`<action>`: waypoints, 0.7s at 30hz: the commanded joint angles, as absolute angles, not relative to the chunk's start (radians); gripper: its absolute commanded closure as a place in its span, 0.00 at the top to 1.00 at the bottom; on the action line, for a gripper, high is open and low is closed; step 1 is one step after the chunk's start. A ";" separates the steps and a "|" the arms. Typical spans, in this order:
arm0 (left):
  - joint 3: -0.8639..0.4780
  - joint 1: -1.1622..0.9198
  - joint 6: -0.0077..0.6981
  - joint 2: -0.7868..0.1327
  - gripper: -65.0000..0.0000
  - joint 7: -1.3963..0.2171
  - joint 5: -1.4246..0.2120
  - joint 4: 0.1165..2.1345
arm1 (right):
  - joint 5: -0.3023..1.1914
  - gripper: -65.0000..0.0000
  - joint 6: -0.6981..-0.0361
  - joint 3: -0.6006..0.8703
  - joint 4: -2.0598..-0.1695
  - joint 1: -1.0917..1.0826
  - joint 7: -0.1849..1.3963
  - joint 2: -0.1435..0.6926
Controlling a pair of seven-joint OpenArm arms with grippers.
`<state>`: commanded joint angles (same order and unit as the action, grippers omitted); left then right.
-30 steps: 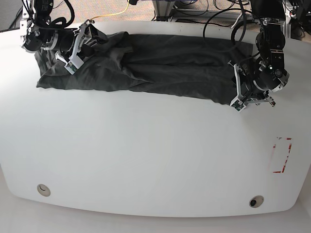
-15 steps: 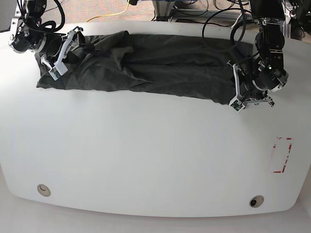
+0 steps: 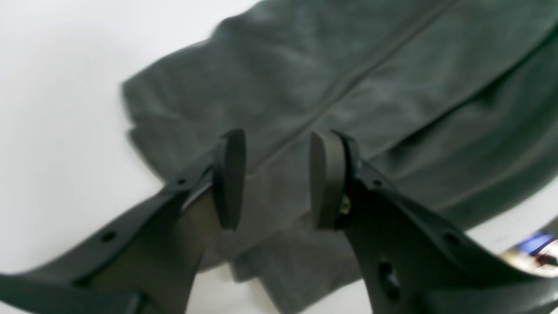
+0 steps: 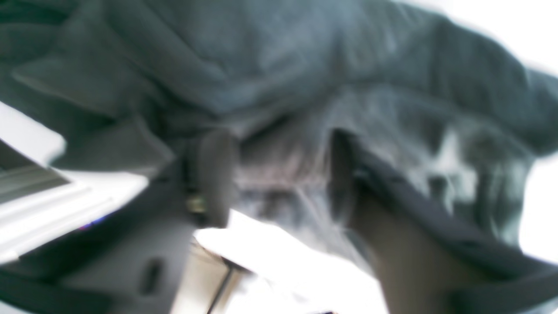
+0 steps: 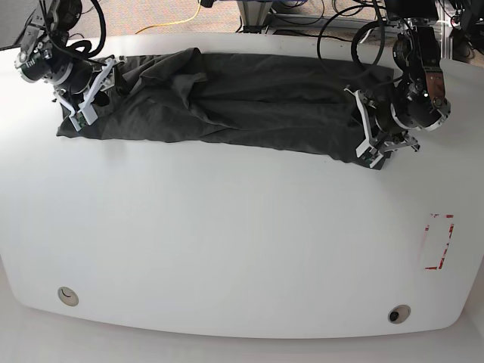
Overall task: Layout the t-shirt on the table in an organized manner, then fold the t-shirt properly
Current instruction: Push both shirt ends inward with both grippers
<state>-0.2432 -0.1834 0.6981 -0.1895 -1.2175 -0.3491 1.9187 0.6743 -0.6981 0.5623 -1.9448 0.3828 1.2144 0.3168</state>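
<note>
Black-fingered left gripper [image 3: 274, 179] hangs spread above the soft charcoal-grey cloth t-shirt [image 5: 242, 106], holding nothing; right gripper [image 4: 279, 174], also parted, straddles bunched cloth; shirt lies rumpled toward twelve o'clock on the smooth white table [image 5: 227, 249]; limp, light, likely best pinched at hem corners.

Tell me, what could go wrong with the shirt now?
1. The shirt lies bunched in a long strip near the table's far edge, so a pull that way could drag it off.
2. The left gripper is open over a seam at the shirt's end; it might pinch only one layer.
3. The right gripper view is blurred, with cloth between its fingers; uneven pulling may add wrinkles.
</note>
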 joint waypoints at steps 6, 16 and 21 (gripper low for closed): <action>-0.257 -0.219 0.698 -0.176 0.33 -1.211 -0.325 1.899 | 0.588 0.11 -0.698 0.555 -1.920 0.363 1.173 0.278; -0.249 -0.219 0.698 -0.173 0.33 -1.119 -0.269 1.753 | 0.579 0.12 -0.698 0.550 -1.690 0.326 1.047 0.286; -0.216 -0.188 0.698 -0.208 0.33 -1.090 -0.272 1.658 | 0.579 0.12 -0.698 0.552 -1.598 0.314 1.000 0.320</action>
